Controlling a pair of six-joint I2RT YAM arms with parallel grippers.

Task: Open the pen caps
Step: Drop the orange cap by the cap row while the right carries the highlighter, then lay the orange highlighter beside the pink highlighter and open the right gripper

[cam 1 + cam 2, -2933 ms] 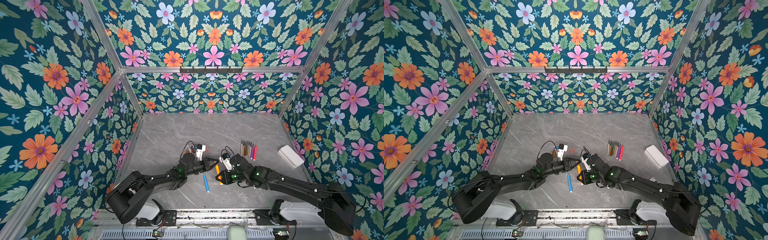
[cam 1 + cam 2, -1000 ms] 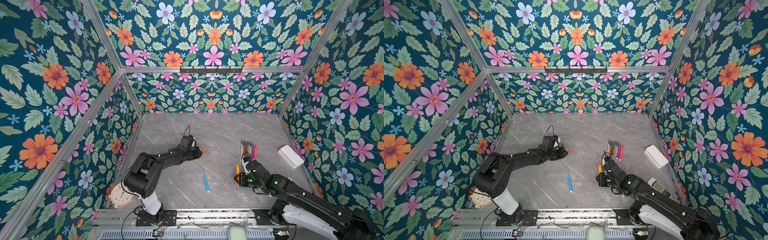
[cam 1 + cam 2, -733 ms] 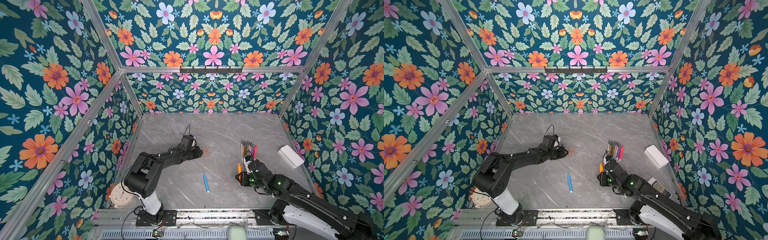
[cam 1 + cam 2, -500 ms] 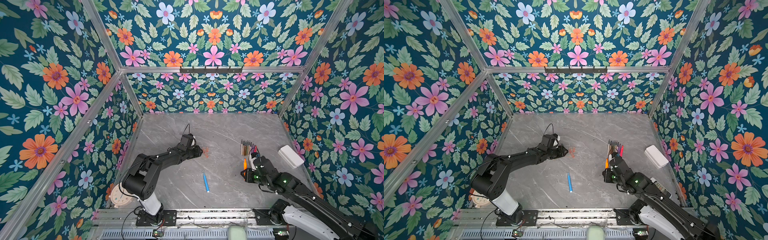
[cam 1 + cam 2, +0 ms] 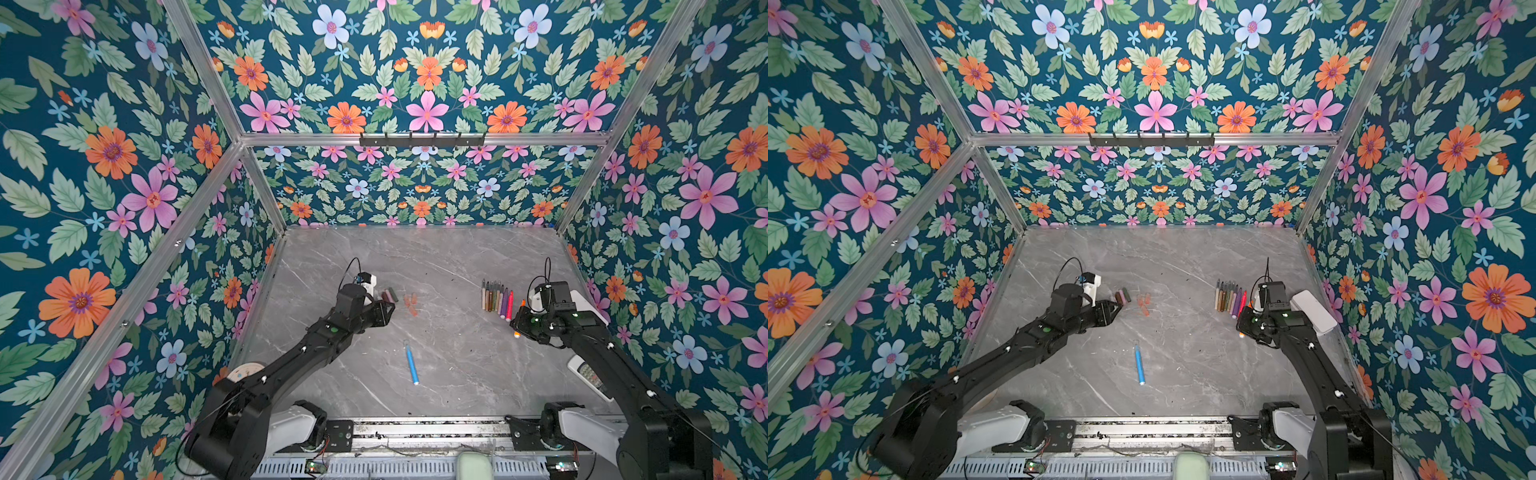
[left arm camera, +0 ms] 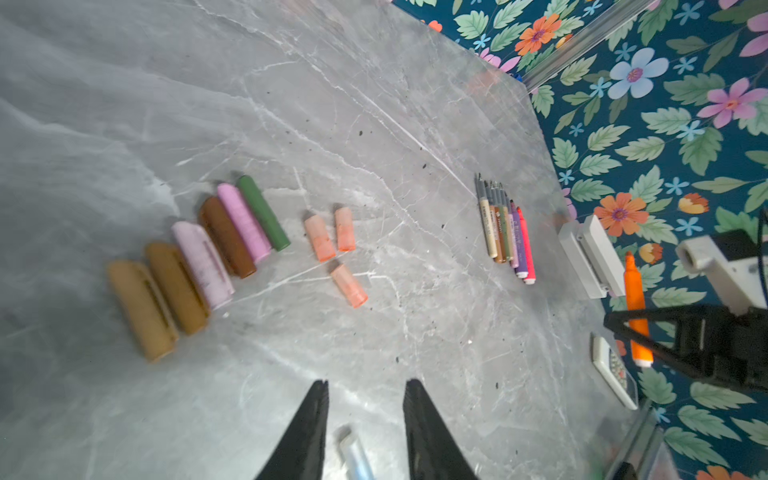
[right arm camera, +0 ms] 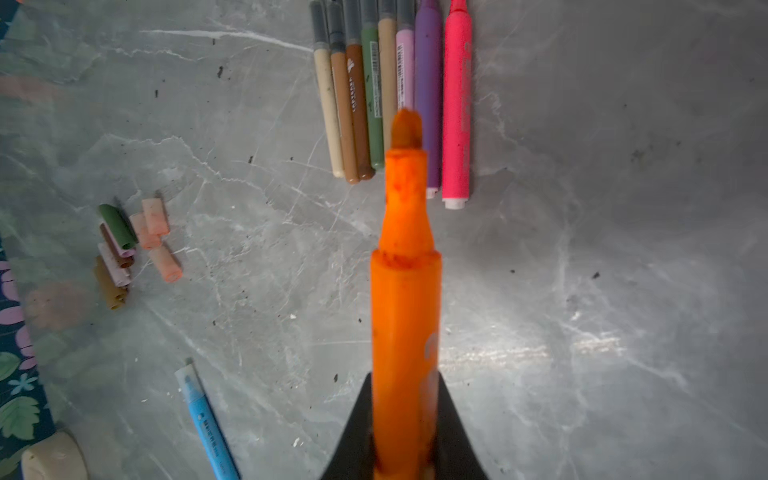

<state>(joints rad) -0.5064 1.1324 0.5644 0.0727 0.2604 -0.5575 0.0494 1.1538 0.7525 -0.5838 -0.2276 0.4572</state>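
Note:
Loose pen caps lie left of centre. A row of green, pink, brown and gold pen caps (image 6: 224, 245) (image 5: 390, 296) sits beside three translucent orange caps (image 6: 332, 241) (image 5: 1144, 305). My left gripper (image 6: 365, 384) (image 5: 388, 312) hovers just short of them, open, with nothing between its fingers. My right gripper (image 7: 405, 399) (image 5: 519, 326) is shut on an uncapped orange pen (image 7: 405, 291), close to a row of uncapped pens (image 7: 390, 95) (image 5: 496, 297). A blue pen (image 5: 411, 361) (image 7: 208, 424) lies alone near the front middle.
A white box (image 5: 1312, 311) (image 6: 590, 257) lies by the right wall. A small keypad device (image 5: 590, 376) sits under the right arm. A small clock (image 5: 245, 372) shows beside the left arm's base. Floral walls close in three sides.
My left gripper has opened and drawn back from the caps, leaving a translucent orange cap on the table. My right gripper has carried the orange pen right, to the pen row.

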